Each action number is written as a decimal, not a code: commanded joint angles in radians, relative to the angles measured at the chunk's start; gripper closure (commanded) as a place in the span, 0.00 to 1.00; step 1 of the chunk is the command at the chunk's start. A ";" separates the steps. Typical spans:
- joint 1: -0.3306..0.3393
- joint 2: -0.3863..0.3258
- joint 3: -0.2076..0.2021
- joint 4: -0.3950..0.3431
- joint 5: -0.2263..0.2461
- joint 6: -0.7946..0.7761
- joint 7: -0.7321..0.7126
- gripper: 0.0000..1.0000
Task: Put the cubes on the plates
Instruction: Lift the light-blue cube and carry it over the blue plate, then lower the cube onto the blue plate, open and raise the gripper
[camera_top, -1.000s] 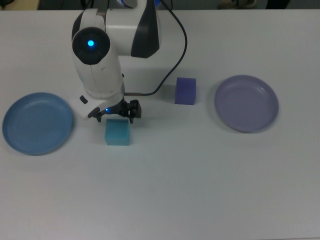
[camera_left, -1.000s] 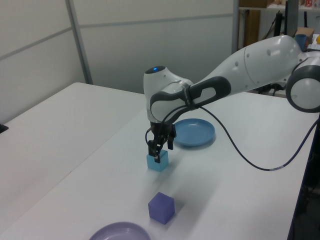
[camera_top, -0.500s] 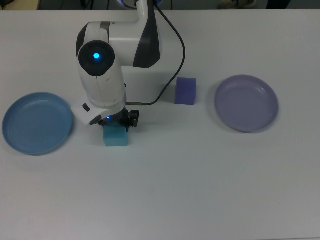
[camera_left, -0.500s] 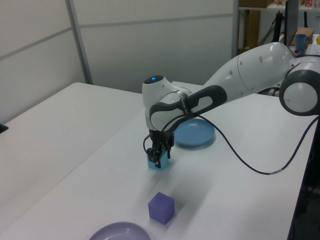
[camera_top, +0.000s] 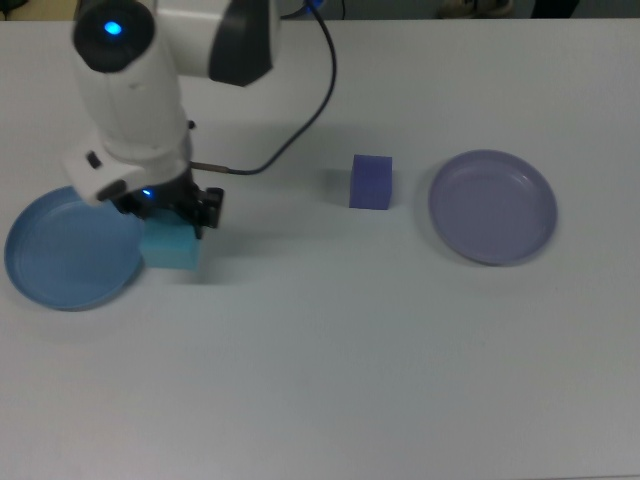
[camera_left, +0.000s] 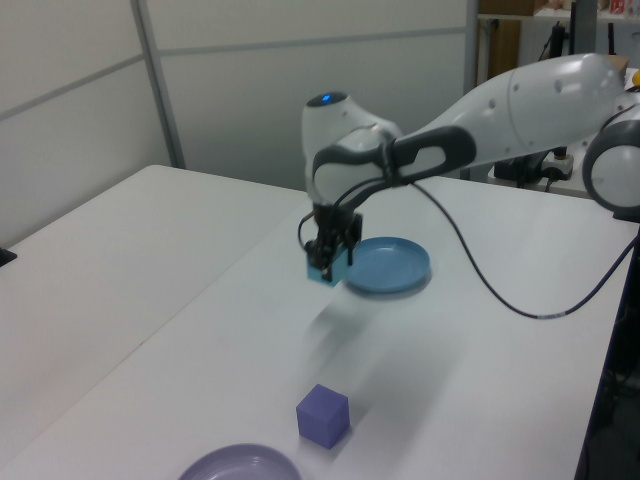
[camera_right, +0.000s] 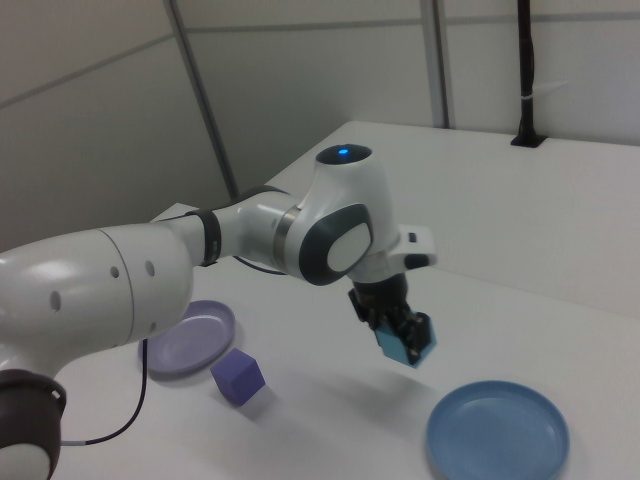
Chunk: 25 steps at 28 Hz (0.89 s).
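Note:
My gripper (camera_top: 170, 222) (camera_left: 328, 262) (camera_right: 405, 338) is shut on the turquoise cube (camera_top: 170, 247) (camera_left: 325, 272) (camera_right: 404, 345) and holds it in the air, clear of the table. The cube hangs just beside the rim of the blue plate (camera_top: 70, 246) (camera_left: 388, 264) (camera_right: 497, 430), at the top view's left. The violet-blue cube (camera_top: 371, 181) (camera_left: 323, 415) (camera_right: 238, 376) rests on the table near the middle. To its right in the top view lies the lavender plate (camera_top: 493, 206) (camera_left: 240, 465) (camera_right: 190, 335), with nothing on it.
The arm's white body (camera_top: 130, 90) and a black cable (camera_top: 300, 120) hang over the table's far left in the top view. The white table (camera_top: 400, 360) carries only the two plates and the violet-blue cube.
My gripper closed on the turquoise cube, lifted it off the table and carried it toward the blue plate, to the top view's left. The violet-blue cube and both plates have not moved.

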 joint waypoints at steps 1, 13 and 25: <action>-0.084 -0.014 -0.001 -0.027 0.022 -0.006 -0.043 0.96; -0.217 0.053 -0.001 -0.027 0.019 0.034 -0.114 0.94; -0.219 0.086 -0.001 -0.027 0.016 0.064 -0.115 0.45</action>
